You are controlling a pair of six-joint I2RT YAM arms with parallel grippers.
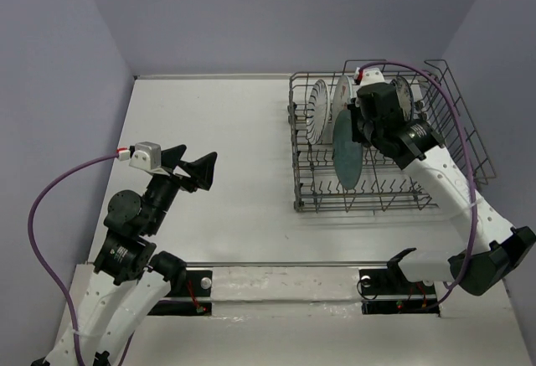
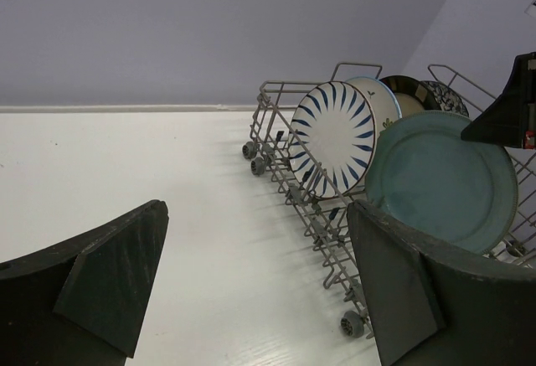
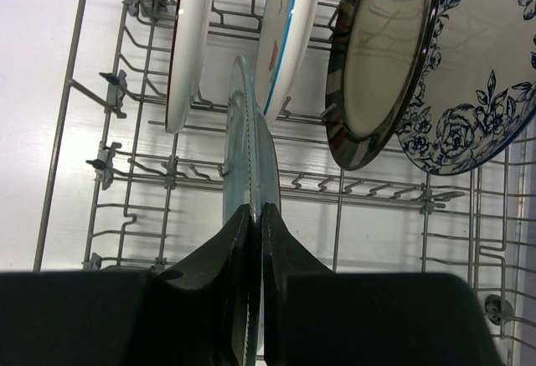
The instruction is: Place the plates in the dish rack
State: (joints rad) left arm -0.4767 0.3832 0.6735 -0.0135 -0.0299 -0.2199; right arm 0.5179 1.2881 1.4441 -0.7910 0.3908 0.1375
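We are holding our left gripper (image 1: 194, 163) wide open; our right gripper (image 3: 254, 211) is clamping the teal plate (image 3: 248, 131) between its fingertips.

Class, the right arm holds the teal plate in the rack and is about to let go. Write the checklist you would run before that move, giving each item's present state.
1. Grip: right gripper jaws shut on the rim of the teal plate: ok.
2. Pose: teal plate upright on edge inside the dish rack: ok.
3. Seating: lower edge of the teal plate resting between tines: cannot tell, that edge is not clearly visible.
4. Neighbour: blue-striped plate standing in the dish rack, not tipped over: ok.
5. Other arm: left gripper jaws open, over the table away from the dish rack: ok.
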